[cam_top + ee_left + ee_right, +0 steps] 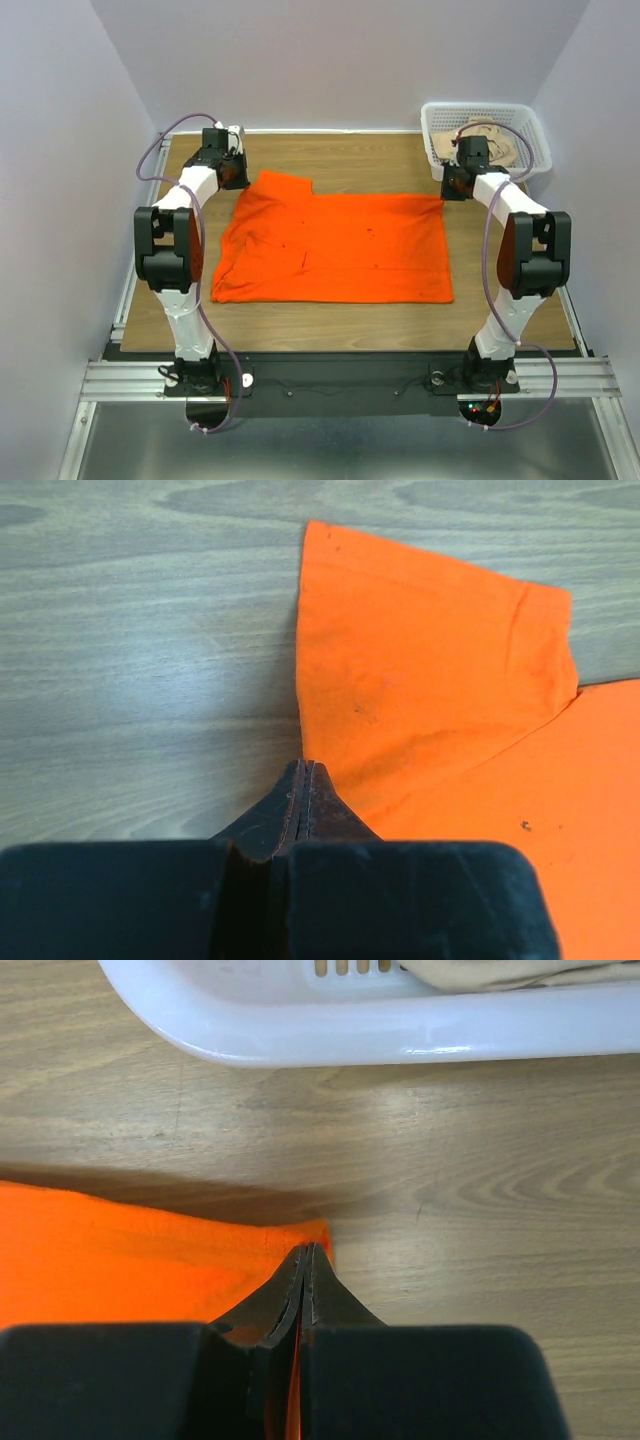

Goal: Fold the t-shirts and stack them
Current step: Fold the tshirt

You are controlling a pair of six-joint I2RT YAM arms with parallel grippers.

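T-shirts: counted two, one bright orange and one pale beige. Saw the orange t-shirt (335, 250) lying spread and nearly flat across the middle of the one wooden desk (340, 330), with a single short sleeve (430, 660) showing at its far left corner. Found the beige t-shirt (495, 145) crumpled inside the one white lattice basket (480, 106), at the far right corner of the desk.

Counted two hands, both low at the far edge of the orange cloth. Noted the left hand (303, 765) at the sleeve's outer edge, fingers pressed together with no gap. Could not tell from the left wrist view whether any cloth lay between them. Noted the right hand (308, 1250) at the far right corner of the orange t-shirt, clamped narrow on that corner, with a sliver of orange visible between the fingers. In the right wrist view, made out the basket's white wall just beyond that corner, with a strip of bare wood between them, and a fold of the beige cloth above the rim. In the top view, placed the left hand near the desk's far left corner and the right hand just in front of the basket.
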